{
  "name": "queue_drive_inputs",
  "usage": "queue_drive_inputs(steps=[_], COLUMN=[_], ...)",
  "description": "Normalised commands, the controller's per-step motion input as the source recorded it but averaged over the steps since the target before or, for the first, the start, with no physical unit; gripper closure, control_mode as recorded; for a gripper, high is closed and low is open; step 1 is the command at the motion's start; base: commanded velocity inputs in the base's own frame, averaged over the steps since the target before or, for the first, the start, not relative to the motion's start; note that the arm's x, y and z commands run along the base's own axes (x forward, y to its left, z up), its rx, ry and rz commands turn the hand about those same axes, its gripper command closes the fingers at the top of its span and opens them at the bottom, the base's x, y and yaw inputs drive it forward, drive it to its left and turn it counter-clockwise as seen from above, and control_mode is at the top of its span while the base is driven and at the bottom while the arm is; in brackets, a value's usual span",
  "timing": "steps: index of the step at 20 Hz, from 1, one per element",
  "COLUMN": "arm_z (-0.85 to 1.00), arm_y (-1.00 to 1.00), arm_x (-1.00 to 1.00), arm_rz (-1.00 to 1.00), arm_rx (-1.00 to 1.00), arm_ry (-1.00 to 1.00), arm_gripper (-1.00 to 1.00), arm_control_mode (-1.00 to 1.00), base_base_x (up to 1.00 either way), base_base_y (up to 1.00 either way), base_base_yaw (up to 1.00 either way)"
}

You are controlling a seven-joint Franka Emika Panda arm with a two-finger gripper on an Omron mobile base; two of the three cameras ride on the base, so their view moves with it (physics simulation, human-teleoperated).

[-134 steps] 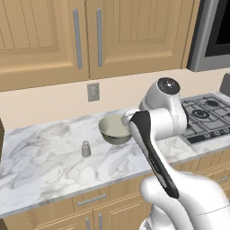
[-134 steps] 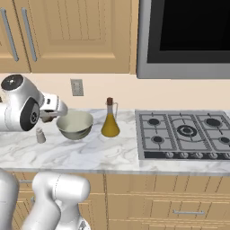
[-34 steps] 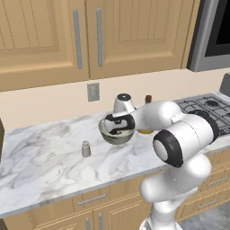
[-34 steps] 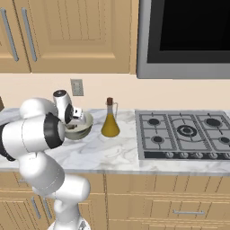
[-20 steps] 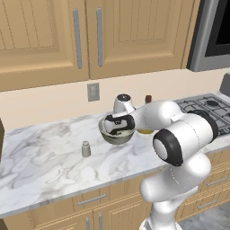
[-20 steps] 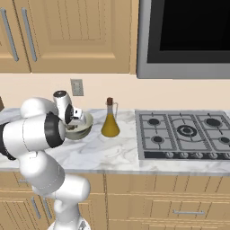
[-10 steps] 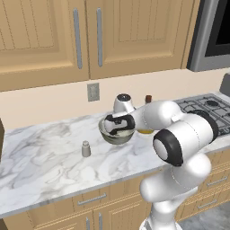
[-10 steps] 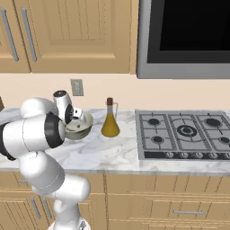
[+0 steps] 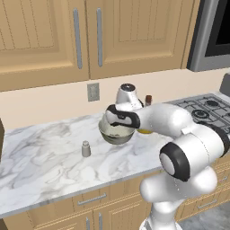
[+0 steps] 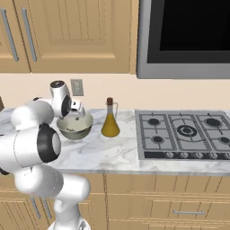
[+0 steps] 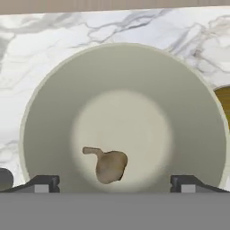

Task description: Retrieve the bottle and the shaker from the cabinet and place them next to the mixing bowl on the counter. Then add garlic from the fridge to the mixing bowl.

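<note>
From the left base view the gripper (image 9: 117, 127) is mostly hidden behind the arm's wrist and the rim of the mixing bowl (image 9: 116, 134), and the bottle (image 9: 146, 117) beyond it shows little more than its dark stopper and a sliver of yellow liquid past the forearm. The right base view shows that bottle whole, standing upright on the counter (image 10: 117, 152) just beside the bowl, on the far side of it from the arm, with the gas hob (image 10: 184, 134) further off the same way. The shaker (image 9: 86, 148) stands on the marble apart from the bowl, on its other side; in the right base view the arm covers it. Looking straight down, the hand view shows the two fingertips (image 11: 42, 183) spread wide and empty, with the garlic (image 11: 108, 165) lying loose on the bowl's pale floor directly below and between them, touching neither.
</note>
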Motion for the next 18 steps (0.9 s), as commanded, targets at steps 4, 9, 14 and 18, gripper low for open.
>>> queue_drive_inputs(steps=[4,9,14,18], arm_z=[0.5,0.45,0.56,0.67], arm_y=[-0.2,-0.26,-0.23,-0.16], arm_x=[-0.43,-0.6,-0.7,-0.61], arm_rz=[0.0,0.0,0.0,0.0], arm_rx=[0.04,0.06,0.06,0.03], arm_ry=[-0.09,-0.11,-0.11,-0.11], arm_gripper=[-1.0,-1.0,-1.0,-1.0], arm_control_mode=[-1.0,-1.0,-1.0,-1.0], base_base_x=[0.0,0.0,0.0,0.0], base_base_y=[0.0,0.0,0.0,0.0], base_base_yaw=[0.0,0.0,0.0,0.0])
